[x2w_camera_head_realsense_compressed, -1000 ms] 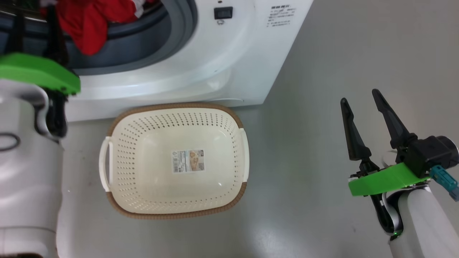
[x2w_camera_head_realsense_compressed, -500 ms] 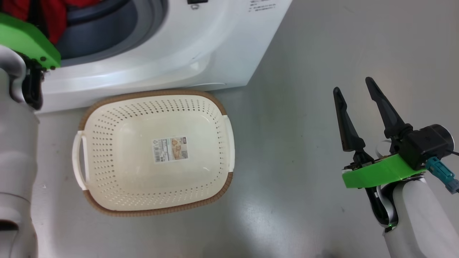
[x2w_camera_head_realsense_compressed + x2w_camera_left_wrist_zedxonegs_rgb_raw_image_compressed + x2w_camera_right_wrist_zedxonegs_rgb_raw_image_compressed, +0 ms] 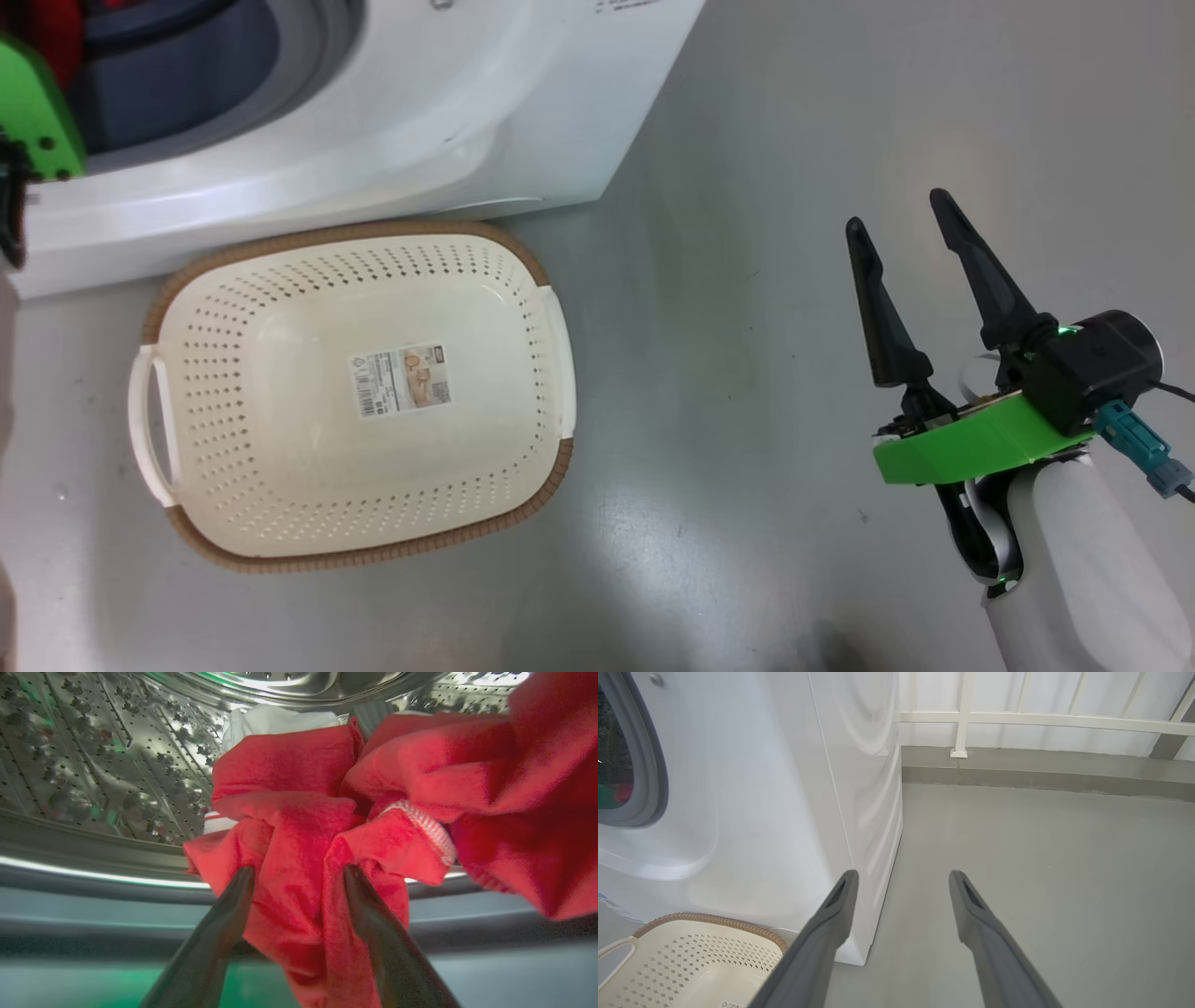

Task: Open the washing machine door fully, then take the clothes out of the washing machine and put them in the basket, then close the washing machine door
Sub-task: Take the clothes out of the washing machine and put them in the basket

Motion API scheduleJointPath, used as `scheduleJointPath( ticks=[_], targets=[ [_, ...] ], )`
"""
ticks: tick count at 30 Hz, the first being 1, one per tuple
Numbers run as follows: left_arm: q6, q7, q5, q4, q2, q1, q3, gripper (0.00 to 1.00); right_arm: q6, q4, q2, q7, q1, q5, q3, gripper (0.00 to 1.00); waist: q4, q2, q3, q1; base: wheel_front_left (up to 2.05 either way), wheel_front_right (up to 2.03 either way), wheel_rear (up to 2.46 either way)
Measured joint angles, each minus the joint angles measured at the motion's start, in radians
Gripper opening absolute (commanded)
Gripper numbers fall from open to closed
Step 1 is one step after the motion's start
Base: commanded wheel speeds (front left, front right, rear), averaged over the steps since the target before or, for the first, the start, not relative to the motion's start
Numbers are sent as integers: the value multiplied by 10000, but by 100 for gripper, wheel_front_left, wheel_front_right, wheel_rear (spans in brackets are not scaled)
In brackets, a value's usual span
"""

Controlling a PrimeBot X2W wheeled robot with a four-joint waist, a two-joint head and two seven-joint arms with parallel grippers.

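The red clothes (image 3: 289,774) with white trim hang over the lip of the washing machine's steel drum (image 3: 93,765). My left gripper (image 3: 296,875) is open at the drum mouth, and a fold of red cloth lies between its spread fingers. In the head view the white washing machine (image 3: 420,103) stands at the top left. Just in front of it on the floor sits the cream basket (image 3: 373,558), with only a paper label inside. My right gripper (image 3: 894,209) hovers open and empty over the floor, far right of the basket. The washing machine door is out of view.
Grey floor (image 3: 747,373) stretches to the right of the machine and the basket. In the right wrist view the machine's side panel (image 3: 873,788) is on the left, and a white railing (image 3: 1017,718) runs along the far wall behind a low kerb.
The head camera has turned, so the machine and basket sit further left and up in the picture. My left arm has slid almost out at the left edge. The right gripper stays open.
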Motion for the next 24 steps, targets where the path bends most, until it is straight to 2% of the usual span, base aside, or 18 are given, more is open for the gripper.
scheduleJointPath(
  ticks=[6, 7, 8, 9, 13, 24],
  targets=[
    [176, 614, 82, 31, 244, -154, -217, 100, 0, -36, 4, 0, -171, 98, -4, 100, -206, 1, 191, 1, 0, 0, 0],
    [174, 675, 79, 23, 272, -203, -219, 76, 0, -56, 8, 0, -216, 100, -4, 100, -231, 0, 221, 1, 0, 0, 0],
    [174, 685, 81, 17, 295, -226, -238, 13, 0, -73, 8, -2, -226, 104, -12, 100, -254, 0, 248, 0, 0, 0, 0],
    [174, 663, 81, 8, 309, -233, -253, 0, 0, -69, 8, 0, -224, 121, -19, 100, -273, 0, 271, 0, 0, 0, 0],
    [176, 314, 48, 31, 293, -208, -247, 0, 0, -52, 8, 0, -223, 199, -67, 100, -269, 0, 272, 0, 0, 0, 0],
    [228, -1720, -408, -52, 192, 273, -12, 0, 0, 75, 10, 0, -217, 355, -77, 100, -76, 0, -33, 0, 0, 0, 0]
  ],
)
